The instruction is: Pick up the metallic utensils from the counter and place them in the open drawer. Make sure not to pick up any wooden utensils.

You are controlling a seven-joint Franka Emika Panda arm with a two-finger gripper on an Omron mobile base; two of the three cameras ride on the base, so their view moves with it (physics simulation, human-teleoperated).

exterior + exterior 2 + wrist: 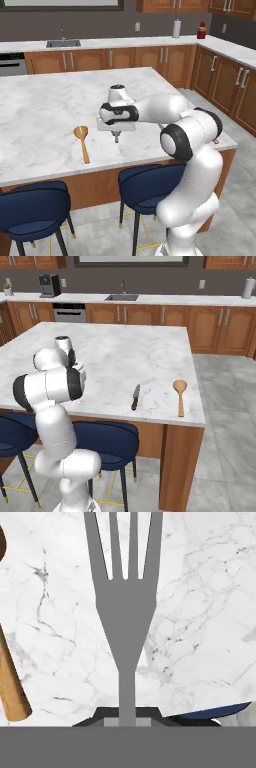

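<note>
A thin grey metal fork [125, 612] is one of the metallic utensils. My gripper [127, 719] is shut on its handle, with the tines pointing away over the white marble counter [200, 587]. The gripper [116, 134] points down, close over the counter [45, 110] near its front edge. The knife [135, 396], with a silver blade and dark handle, lies near the front edge, to the right of the arm. One of the wooden utensils, a spoon [82, 142], lies left of the gripper. Another wooden spoon [180, 396] lies right of the knife. The drawer is out of view.
Blue stools [35, 205] [150, 180] stand in front of the counter below its edge. Wall cabinets with a sink [63, 43] run along the back. Open floor [225, 421] lies to the right of the counter.
</note>
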